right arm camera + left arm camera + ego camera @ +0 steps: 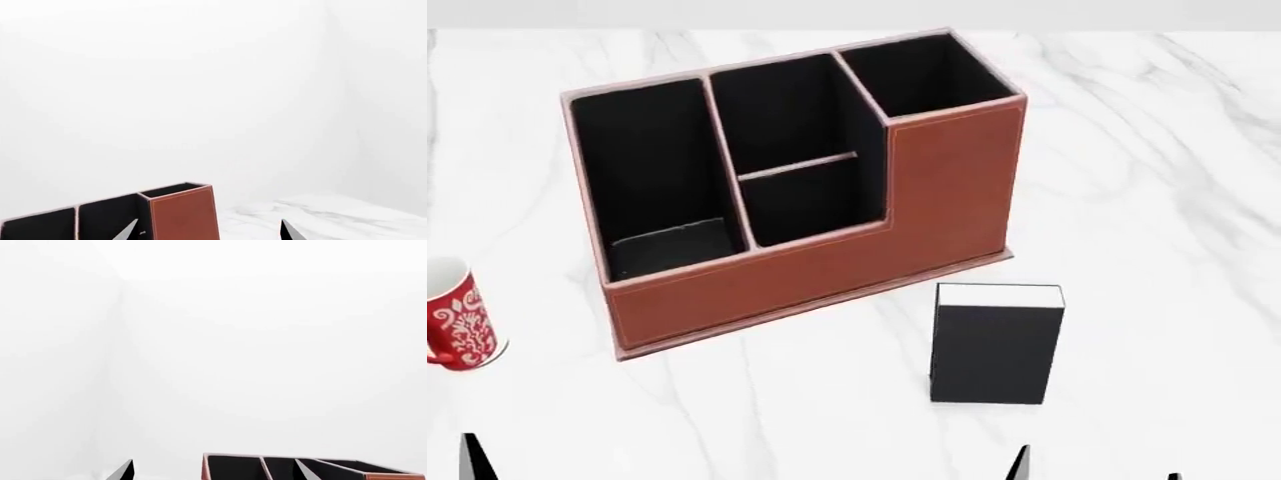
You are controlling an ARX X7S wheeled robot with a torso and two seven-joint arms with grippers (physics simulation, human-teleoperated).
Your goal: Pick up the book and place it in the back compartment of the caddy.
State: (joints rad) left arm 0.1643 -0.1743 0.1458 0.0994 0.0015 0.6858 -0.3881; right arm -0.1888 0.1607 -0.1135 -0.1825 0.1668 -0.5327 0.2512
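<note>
The black book point(997, 345) with white page edges stands on the marble table, in front of the caddy's right end. The reddish-brown caddy point(827, 270) sits mid-table; it also shows in the left wrist view point(235, 469) and the right wrist view point(183, 212). The back compartment point(811, 205) is the small black-lined cell of the middle column, between the thin divider and the back wall; it is empty. My right gripper point(1097, 472) is open and empty, low, just in front of the book. My left gripper point(215, 472) is open and empty, at the head view's bottom left.
A red patterned mug point(454, 320) stands at the left edge, beside the caddy's left end. White marble table point(1148, 180) extends to the right of the caddy. White walls fill both wrist views.
</note>
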